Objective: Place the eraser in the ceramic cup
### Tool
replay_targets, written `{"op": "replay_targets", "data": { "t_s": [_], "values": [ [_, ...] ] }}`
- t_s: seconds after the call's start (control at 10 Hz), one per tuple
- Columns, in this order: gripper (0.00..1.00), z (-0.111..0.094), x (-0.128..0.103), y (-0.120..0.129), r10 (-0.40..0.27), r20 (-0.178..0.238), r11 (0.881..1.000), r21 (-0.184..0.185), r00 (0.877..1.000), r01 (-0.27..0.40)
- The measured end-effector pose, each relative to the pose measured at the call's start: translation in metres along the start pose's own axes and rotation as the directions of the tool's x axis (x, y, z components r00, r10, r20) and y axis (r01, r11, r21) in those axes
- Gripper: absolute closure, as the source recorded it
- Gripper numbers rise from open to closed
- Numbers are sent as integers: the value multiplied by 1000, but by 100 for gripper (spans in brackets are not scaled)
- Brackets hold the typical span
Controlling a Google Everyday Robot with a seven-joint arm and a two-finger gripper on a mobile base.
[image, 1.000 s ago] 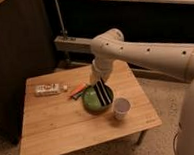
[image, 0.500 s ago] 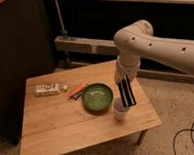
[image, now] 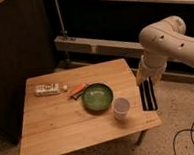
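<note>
My gripper's long black fingers, with a pale lengthwise stripe, hang nearly upright over the table's right edge. My gripper (image: pixel 145 82) is shut and empty, at the tip of the white arm (image: pixel 163 42) that comes in from the right. The ceramic cup (image: pixel 121 108), small, pale and round, stands upright on the wooden table (image: pixel 63 124), just left of the gripper and lower than it. Gripper and cup are apart.
A wide green bowl (image: pixel 97 97) sits left of the cup. A thin orange marker (image: pixel 77 90) and a clear bottle with a white label (image: pixel 48 89) lie further left. A dark cabinet stands at the left and a shelf unit behind. Cables lie on the floor at the right.
The arm has swung right with its gripper empty, from above the green bowl, past the cup, to the table's right edge.
</note>
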Motion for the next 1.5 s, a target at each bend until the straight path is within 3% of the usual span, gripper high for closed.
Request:
{"op": "replay_targets", "data": {
  "t_s": [0.3,0.7,1.0,1.2,1.5],
  "values": [
    [100,0,-11,22,-17,2,1000,-15,1000,17],
    [100,5,-61,117,-60,5,998,-31,998,60],
    [100,11,-96,162,-93,11,995,-46,996,94],
    [100,15,-108,180,-119,14,991,-54,993,119],
    [100,15,-111,180,-148,14,988,-47,989,148]
  ]
}}
